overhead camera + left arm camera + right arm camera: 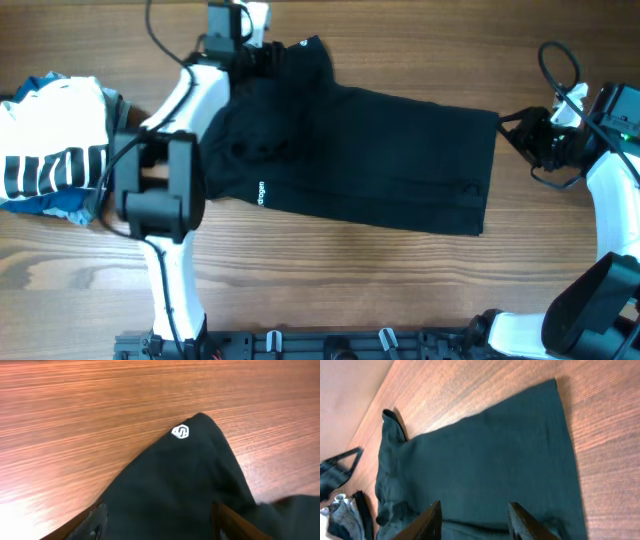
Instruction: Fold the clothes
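Note:
The black T-shirt (370, 150) lies flat across the middle of the wooden table, with a white print (262, 193) near its front left edge. My left gripper (262, 55) is at the shirt's far left corner. In the left wrist view its fingers (160, 527) are open, with black fabric (190, 485) between them and a small white logo (180, 432) at the corner's tip. My right gripper (515, 130) is at the shirt's right edge. In the right wrist view its fingers (475, 520) are open well above the shirt (485, 455) and hold nothing.
A white garment with black stripes (50, 150) lies on a blue garment (62, 207) at the table's left edge; the pile also shows in the right wrist view (340, 515). A black cable (555, 65) loops at the far right. A rail (330, 345) runs along the front.

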### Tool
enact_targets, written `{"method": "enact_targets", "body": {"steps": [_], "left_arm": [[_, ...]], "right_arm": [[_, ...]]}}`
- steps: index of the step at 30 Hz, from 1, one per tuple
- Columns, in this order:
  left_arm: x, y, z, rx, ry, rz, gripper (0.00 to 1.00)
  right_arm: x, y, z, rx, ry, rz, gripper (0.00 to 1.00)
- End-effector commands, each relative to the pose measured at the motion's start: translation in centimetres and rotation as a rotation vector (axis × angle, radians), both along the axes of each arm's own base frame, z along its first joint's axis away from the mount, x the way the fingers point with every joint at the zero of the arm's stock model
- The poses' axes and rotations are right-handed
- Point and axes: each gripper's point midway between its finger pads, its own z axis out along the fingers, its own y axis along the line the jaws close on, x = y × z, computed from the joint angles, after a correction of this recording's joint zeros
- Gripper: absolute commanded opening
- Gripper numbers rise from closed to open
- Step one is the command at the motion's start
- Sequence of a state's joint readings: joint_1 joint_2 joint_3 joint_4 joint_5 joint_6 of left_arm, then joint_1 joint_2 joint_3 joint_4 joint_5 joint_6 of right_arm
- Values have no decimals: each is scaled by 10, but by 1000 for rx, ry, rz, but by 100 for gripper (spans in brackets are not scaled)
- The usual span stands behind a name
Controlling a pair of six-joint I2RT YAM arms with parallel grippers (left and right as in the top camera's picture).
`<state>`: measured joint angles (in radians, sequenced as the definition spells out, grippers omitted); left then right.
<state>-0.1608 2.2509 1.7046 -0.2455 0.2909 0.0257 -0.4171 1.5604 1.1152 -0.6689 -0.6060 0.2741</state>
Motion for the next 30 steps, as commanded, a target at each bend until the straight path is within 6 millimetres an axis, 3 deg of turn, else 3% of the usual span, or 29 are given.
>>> {"method": "enact_targets", "body": {"steps": [1, 4, 10, 13, 15, 16, 18, 21, 24, 25, 27, 30], "left_arm": [[12, -22, -22, 1, -38, -50, 65], [18, -15, -49, 38, -32, -15, 65], [15, -14, -80, 63, 0, -29, 61], [12, -16, -83, 62, 11, -33, 41], [9, -18, -82, 60, 24, -40, 6], [7, -16, -78, 60, 32, -37, 4], [8, -11, -58, 40, 31, -8, 4], [9, -7, -8, 31, -24, 0, 4], [11, -2, 22, 45, -77, 13, 6], [13, -1, 25, 47, -89, 16, 25], [14, -2, 12, 49, -75, 14, 48], [17, -2, -25, 56, -38, 13, 58]], "right_arm": [[-3, 5, -3, 12, 15, 20, 43], [-9, 1, -10, -17, 62, 0, 42], [-10, -1, -11, -29, 72, -5, 41], [-9, -1, -12, -37, 69, -5, 41], [-9, -6, -13, -64, 74, -19, 41], [-9, -10, -15, -85, 79, -29, 42], [-7, -22, -19, -146, 85, -59, 42], [-1, -26, -21, -166, 55, -66, 42], [2, -27, -26, -162, 59, -69, 42], [2, -25, -29, -157, 66, -67, 42], [3, -21, -35, -151, 82, -54, 42], [3, -13, -45, -139, 109, -31, 41]]}}
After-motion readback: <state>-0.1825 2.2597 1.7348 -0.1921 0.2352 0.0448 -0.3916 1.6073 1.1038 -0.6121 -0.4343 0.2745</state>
